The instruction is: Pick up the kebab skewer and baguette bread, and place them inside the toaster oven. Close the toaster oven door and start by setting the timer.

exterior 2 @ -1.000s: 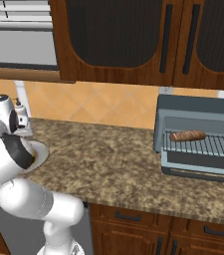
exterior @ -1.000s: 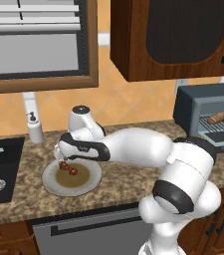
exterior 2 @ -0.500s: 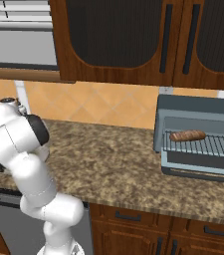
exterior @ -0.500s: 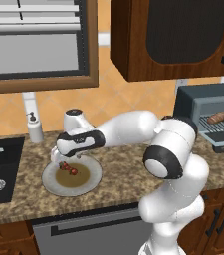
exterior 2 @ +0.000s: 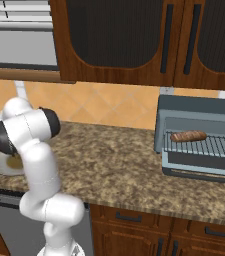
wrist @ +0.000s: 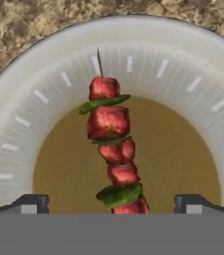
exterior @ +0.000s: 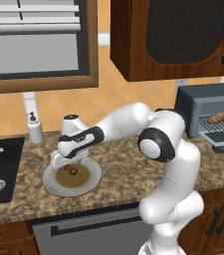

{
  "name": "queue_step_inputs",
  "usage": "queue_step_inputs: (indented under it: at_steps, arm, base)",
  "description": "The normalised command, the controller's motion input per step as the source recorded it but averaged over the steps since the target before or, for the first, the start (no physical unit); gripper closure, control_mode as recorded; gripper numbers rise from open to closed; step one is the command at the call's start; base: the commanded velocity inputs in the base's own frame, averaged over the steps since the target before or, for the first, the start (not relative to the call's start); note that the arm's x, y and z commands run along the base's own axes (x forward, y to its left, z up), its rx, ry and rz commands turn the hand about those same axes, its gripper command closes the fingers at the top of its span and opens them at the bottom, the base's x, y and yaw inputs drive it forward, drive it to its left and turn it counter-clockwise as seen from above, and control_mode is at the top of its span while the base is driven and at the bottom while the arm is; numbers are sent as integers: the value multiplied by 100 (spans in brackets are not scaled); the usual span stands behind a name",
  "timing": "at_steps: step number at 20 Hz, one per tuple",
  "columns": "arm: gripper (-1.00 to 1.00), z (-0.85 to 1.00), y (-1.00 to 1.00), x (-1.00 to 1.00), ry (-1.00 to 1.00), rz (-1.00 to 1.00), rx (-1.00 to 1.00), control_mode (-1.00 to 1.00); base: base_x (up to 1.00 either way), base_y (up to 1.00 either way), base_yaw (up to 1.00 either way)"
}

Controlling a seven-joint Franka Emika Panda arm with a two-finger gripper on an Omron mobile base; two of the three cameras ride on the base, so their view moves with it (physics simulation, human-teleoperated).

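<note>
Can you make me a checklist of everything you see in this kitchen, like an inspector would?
Surface: speckled stone counter.
Job's things: skewer lies on the plate, between the open fingers. Bread lies on the rack inside the oven; oven door is folded down open.
Clutter: soap bottle by the sink.
Grippers: gripper open, hovering low over the plate, holding nothing.
Cables: nothing seen.
Surroundings: dark wood cabinets above, window behind the sink, dishwasher under the counter.
</note>
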Motion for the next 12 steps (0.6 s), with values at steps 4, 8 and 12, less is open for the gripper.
queue_step_inputs:
  at_steps: [4, 8, 12]
  arm:
    - [-100, -37, 5, 0, 7, 0, -1, -100]
    - [-100, -28, 6, 0, 3, 0, 0, -100]
    - [-100, -23, 5, 0, 1, 0, 0, -100]
  base:
    - [0, 0, 0]
    - [0, 0, 0]
    - [0, 0, 0]
